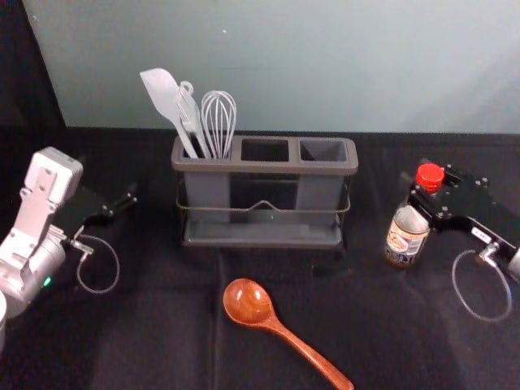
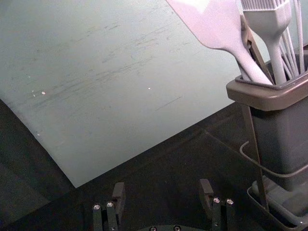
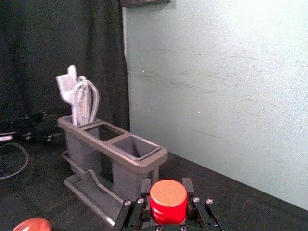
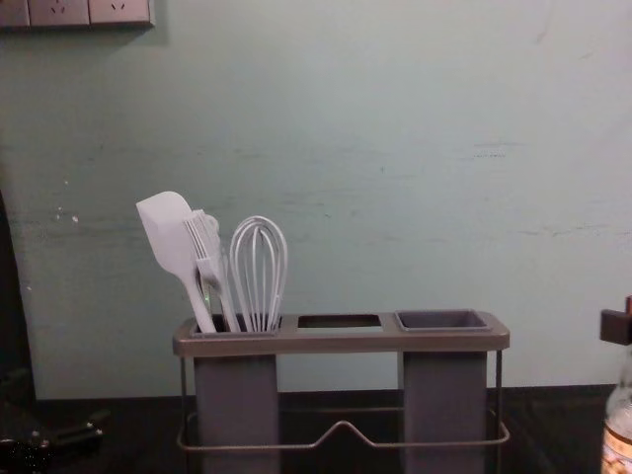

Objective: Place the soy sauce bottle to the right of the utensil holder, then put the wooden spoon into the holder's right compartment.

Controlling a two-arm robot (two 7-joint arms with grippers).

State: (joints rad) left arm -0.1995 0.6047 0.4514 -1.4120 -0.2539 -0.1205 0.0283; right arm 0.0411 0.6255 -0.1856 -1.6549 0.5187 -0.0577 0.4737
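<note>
The soy sauce bottle point(image 1: 407, 233) is right of the utensil holder point(image 1: 264, 166), with a gap between them. My right gripper point(image 1: 424, 201) is shut on its neck, just below the red cap; in the right wrist view the cap point(image 3: 168, 201) sits between the fingertips of the right gripper point(image 3: 167, 192). Bowl toward the holder, the wooden spoon point(image 1: 249, 302) lies in front of it, handle running to the near right. My left gripper point(image 1: 120, 206) stays idle left of the holder; in its wrist view the left gripper point(image 2: 162, 192) is open and holds nothing.
A white spatula point(image 4: 170, 237), a brush point(image 4: 209, 259) and a whisk point(image 4: 259, 267) stand in the holder's left compartment. The right compartment point(image 4: 441, 320) has nothing protruding from it. Behind the black-covered table rises a pale wall point(image 1: 284, 65).
</note>
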